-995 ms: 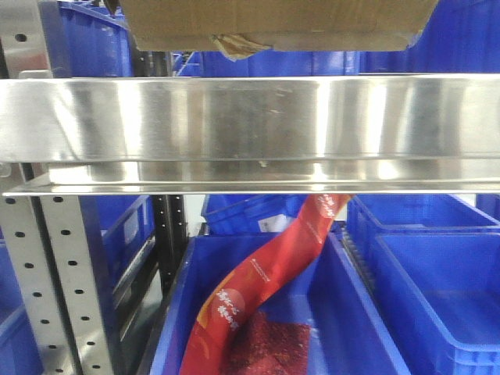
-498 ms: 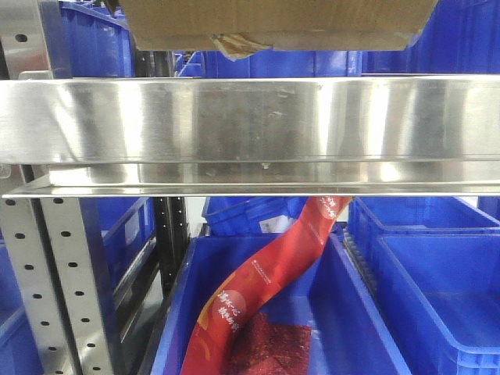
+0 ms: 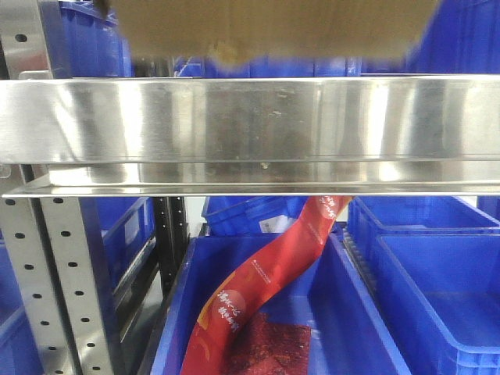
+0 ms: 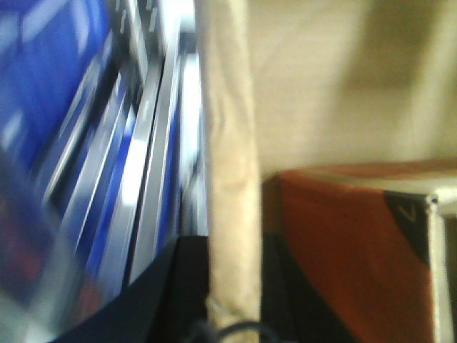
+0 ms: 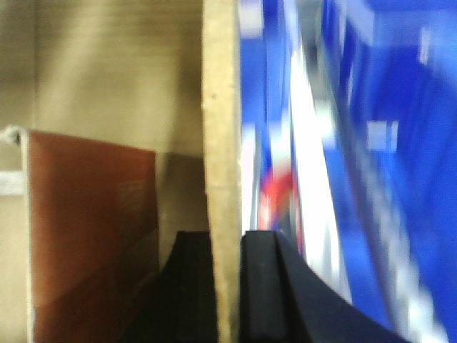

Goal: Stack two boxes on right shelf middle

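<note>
We see a steel shelf rail (image 3: 250, 129) running straight across the front view, with a perforated upright post (image 3: 66, 281) below it at left. Under the rail sits a blue bin (image 3: 328, 328), and a red packet (image 3: 269, 285) leans diagonally inside it, its top reaching up behind the rail. Just beside it on the right is another blue bin (image 3: 437, 289).

A cardboard box (image 3: 277, 27) sits above the steel shelf rail (image 3: 250, 117). Below the rail, a snack packet (image 3: 258, 285) leans in a bin (image 3: 176, 312), with another bin (image 3: 437, 289) to its right.
</note>
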Controlling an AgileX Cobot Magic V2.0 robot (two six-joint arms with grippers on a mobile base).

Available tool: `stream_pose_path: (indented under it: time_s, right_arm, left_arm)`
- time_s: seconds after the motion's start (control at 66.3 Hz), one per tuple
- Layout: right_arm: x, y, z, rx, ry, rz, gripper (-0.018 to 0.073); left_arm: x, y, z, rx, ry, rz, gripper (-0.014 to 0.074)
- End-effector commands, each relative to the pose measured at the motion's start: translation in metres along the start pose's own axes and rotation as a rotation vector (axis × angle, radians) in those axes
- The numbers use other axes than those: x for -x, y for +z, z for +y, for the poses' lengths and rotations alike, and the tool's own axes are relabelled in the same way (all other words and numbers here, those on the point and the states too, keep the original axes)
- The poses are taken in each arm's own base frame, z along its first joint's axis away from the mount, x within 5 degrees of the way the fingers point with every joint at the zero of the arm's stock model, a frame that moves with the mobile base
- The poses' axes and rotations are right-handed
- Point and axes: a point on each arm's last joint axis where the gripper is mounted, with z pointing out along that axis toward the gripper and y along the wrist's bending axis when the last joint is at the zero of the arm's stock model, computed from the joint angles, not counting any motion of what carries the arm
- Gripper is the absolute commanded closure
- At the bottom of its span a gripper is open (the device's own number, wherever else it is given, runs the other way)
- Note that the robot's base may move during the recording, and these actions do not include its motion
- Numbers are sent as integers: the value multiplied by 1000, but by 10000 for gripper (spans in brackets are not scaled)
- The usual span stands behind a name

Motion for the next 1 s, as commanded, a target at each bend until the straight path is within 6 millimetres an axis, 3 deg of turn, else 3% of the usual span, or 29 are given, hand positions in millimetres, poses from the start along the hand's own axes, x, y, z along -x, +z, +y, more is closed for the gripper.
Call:
stream_pose_path:
  time_s: [0.0,0.256,0.377,0.422,0.543,0.709,0.98]
  right_arm:
    - [4,-5,-3,-19,-10,-8,722]
    - [0,-5,-4,-20,7,30,718]
    - [-3,-5,-5,-37,7,69,638]
    - [-5,-4,-5,-42,7,82,569]
    - [-6,-2,-5,-43,7,89,374]
    - [-5,-1,-5,-39,7,82,234]
    - [-2,-9,-5,-35,10,63,231]
  left_arm:
    - [8,-9,5,21,71,-40,708]
    - [9,-9,0,-26,106,-58,708]
    - [7,-7,-3,-58,75,-33,694]
    - [5,-7,-4,-71,61,-19,661]
    - [4,-7,-5,-81,48,-3,475]
    - [3,-7,-5,-77,48,3,240]
    - [7,-9,-5,-81,59,-38,204]
